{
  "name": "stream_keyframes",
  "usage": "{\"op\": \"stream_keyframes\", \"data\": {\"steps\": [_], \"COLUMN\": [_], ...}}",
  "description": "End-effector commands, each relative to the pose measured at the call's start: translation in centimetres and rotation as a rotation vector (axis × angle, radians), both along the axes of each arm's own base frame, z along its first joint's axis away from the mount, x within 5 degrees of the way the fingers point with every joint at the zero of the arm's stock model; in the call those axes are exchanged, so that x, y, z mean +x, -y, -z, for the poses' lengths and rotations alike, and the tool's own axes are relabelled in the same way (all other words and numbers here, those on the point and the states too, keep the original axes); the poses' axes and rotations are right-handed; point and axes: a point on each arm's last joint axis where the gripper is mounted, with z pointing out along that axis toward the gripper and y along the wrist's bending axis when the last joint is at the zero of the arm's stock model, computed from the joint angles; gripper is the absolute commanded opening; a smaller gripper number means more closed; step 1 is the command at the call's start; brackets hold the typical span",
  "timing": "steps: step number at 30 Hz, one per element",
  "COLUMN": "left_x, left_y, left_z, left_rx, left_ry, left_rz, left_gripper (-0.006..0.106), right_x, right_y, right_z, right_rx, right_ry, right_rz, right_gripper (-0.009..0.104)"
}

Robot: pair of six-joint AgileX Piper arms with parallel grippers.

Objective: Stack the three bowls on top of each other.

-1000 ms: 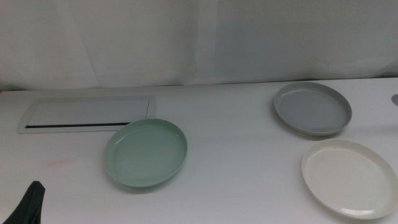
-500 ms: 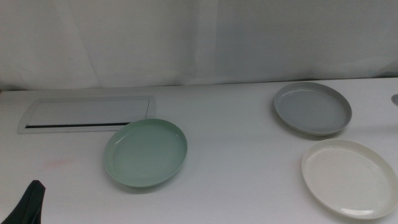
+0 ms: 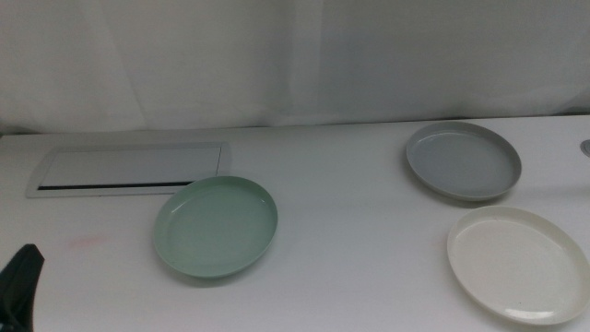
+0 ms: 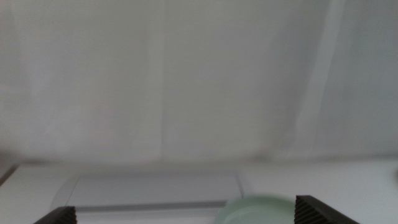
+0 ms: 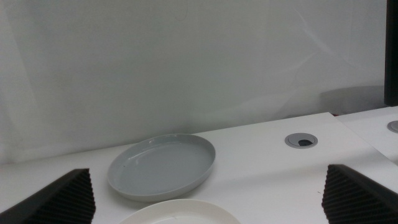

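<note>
Flat white panel (image 3: pixel 129 170) on the table (image 3: pixel 350 249) — round grommet (image 5: pixel 301 140), white curtain (image 3: pixel 295 55) behind

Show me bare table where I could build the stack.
The widest bare patch lies between the green bowl and the grey bowl. Another runs along the near edge, right of the left gripper. Tightest: the grey and white bowl sit close together.

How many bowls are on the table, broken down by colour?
Mint green bowl: 1
Light grey bowl: 1
White bowl: 1
Total: 3 bowls, all lying apart on the table, none stacked yet.
</note>
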Motion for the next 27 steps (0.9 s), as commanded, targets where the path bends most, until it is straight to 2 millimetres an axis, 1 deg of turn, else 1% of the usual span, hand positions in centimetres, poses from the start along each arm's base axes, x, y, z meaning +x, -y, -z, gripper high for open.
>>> {"op": "stream_keyframes", "data": {"steps": [1,3,6,10,12,15,18,20,23,25,27], "left_x": [0.4,0.9,2.1,4.3,5.7,7.9,10.4,12.1,14.6,15.9,17.1], "left_y": [-0.1,-0.2,-0.1,0.4,0.6,1.0,1.2,1.4,1.5,1.6,1.7], "left_z": [-1.5,-2.8,-5.0,-7.2,-7.7,-8.3,-9.1,-9.2,-8.8,-8.1,-6.9], "left_rx": [0.03,0.045,0.044,-0.066,-0.105,-0.109,-0.112,-0.1,-0.087,-0.085,-0.082], "left_ry": [-0.129,-0.184,-0.204,-0.256,-0.334,-0.447,-0.515,-0.557,-0.621,-0.676,-0.741], "left_rz": [-0.013,-0.017,-0.018,-0.007,0.0,0.014,0.02,0.023,0.022,0.02,0.017], "left_gripper": [0.092,0.092,0.092,0.091,0.091,0.091,0.091,0.091,0.091,0.091,0.091], "right_x": [-0.1,-0.1,-0.1,-0.1,-0.1,-0.1,-0.1,-0.1,-0.1,-0.1,-0.1], "right_y": [0.0,0.0,0.0,0.0,0.0,0.0,0.0,0.0,0.0,0.0,0.0], "right_z": [1.1,1.1,1.1,1.1,1.1,1.0,1.0,0.9,0.9,0.9,0.9], "right_rx": [-0.013,-0.013,-0.013,-0.013,-0.013,-0.013,-0.012,-0.012,-0.014,-0.014,-0.014], "right_ry": [0.008,0.01,0.01,0.01,0.01,0.011,0.018,0.025,0.025,0.025,0.025], "right_rz": [-0.003,-0.003,-0.003,-0.003,-0.003,-0.003,-0.003,-0.003,-0.002,-0.002,-0.002], "right_gripper": [0.103,0.103,0.103,0.103,0.103,0.103,0.103,0.103,0.103,0.103,0.103]}}
